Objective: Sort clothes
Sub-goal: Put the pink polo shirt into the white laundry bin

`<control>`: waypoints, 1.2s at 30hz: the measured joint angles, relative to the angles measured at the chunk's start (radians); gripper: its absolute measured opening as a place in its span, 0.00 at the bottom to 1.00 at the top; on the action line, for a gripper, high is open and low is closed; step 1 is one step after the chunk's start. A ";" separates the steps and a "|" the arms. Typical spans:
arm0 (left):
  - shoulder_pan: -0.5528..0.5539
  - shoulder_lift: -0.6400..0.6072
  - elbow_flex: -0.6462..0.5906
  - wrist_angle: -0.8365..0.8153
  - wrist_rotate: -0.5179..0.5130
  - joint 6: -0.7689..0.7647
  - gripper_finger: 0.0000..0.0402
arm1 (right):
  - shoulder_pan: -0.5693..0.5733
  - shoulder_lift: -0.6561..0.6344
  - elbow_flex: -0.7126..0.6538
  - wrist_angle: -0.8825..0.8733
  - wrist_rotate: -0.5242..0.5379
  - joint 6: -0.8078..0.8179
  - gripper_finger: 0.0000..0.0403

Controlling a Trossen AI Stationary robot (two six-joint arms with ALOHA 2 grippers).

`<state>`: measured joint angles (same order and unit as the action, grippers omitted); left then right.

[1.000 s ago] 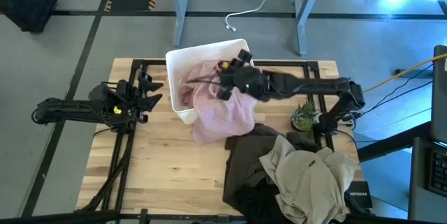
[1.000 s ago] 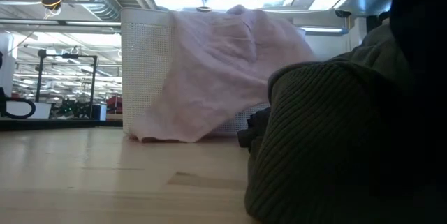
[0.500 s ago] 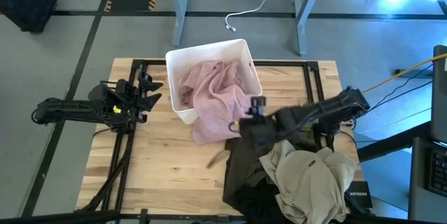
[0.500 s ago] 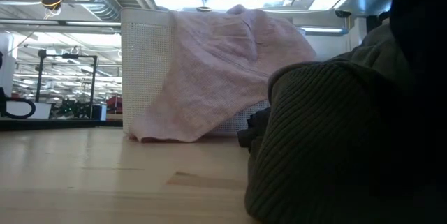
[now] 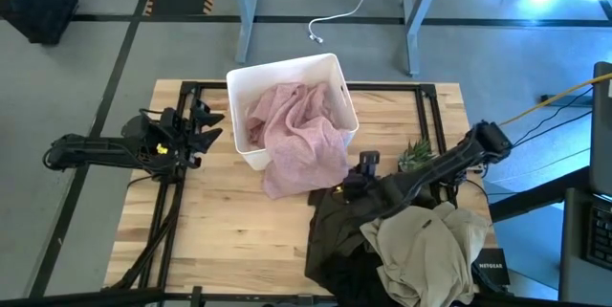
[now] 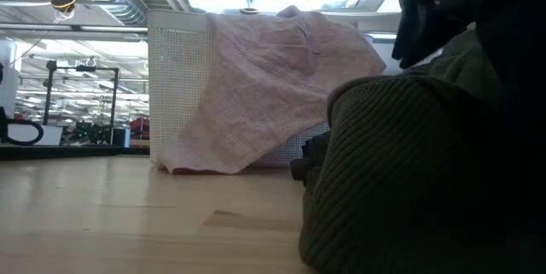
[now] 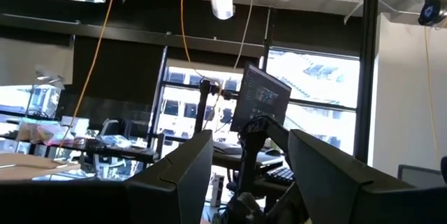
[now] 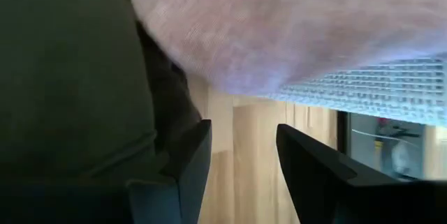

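A pale pink garment (image 5: 301,140) lies half in the white bin (image 5: 251,82). It hangs over the bin's near wall, and its hem rests on the table (image 6: 200,167). A beige-khaki garment (image 5: 426,245) lies on a dark olive-brown one (image 5: 335,235) at the near right. My right gripper (image 5: 350,185) is open, low at the far edge of the olive garment (image 8: 70,77), just below the pink hem (image 8: 279,21). It shows dark in the low view (image 6: 426,9). My left gripper (image 5: 206,125) is open and empty at the left. The small navy garment is not seen. My right gripper's fingers (image 8: 188,165) stand beside the olive garment's edge (image 8: 157,133), with bare table showing between them. Whether a finger touches the cloth I cannot tell.
A small green plant (image 5: 413,156) stands right of the bin, behind my right arm. A dark box with white lettering (image 5: 489,271) lies at the near right corner. Bare wood (image 5: 229,221) lies left of the pile and in front of the bin.
My right gripper has gone from above the bin and the pink garment toward the table's near edge and down, to the far edge of the olive garment. The pink garment stays draped over the bin's near wall.
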<state>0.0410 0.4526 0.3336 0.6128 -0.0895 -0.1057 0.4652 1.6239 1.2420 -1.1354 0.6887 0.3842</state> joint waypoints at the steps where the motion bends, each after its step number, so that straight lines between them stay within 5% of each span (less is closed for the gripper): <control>1: 0.000 0.000 0.000 0.000 0.000 0.000 0.46 | 0.000 -0.025 -0.007 0.015 0.002 0.005 0.44; 12: 0.000 0.000 0.000 -0.002 0.000 0.000 0.46 | -0.092 -0.424 -0.265 0.495 -0.121 0.107 0.44; 19: 0.000 0.002 0.000 -0.003 0.000 0.000 0.46 | -0.166 -0.382 -0.456 0.806 -0.198 0.109 0.44; 25: 0.000 0.002 0.000 -0.002 0.000 0.001 0.46 | -0.207 -0.307 -0.483 1.004 -0.256 -0.002 0.42; 28: 0.000 0.002 0.000 -0.003 0.000 0.001 0.46 | -0.225 -0.284 -0.483 1.092 -0.260 -0.069 0.32; 32: 0.000 0.002 0.000 -0.003 0.000 0.001 0.46 | -0.248 -0.278 -0.483 1.188 -0.264 -0.159 0.06; 36: 0.000 0.002 0.000 -0.003 0.000 0.001 0.46 | -0.253 -0.278 -0.441 1.255 -0.271 -0.258 0.06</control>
<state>0.0410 0.4541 0.3336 0.6102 -0.0895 -0.1051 0.2127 1.3457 0.8005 0.1192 0.4177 0.1260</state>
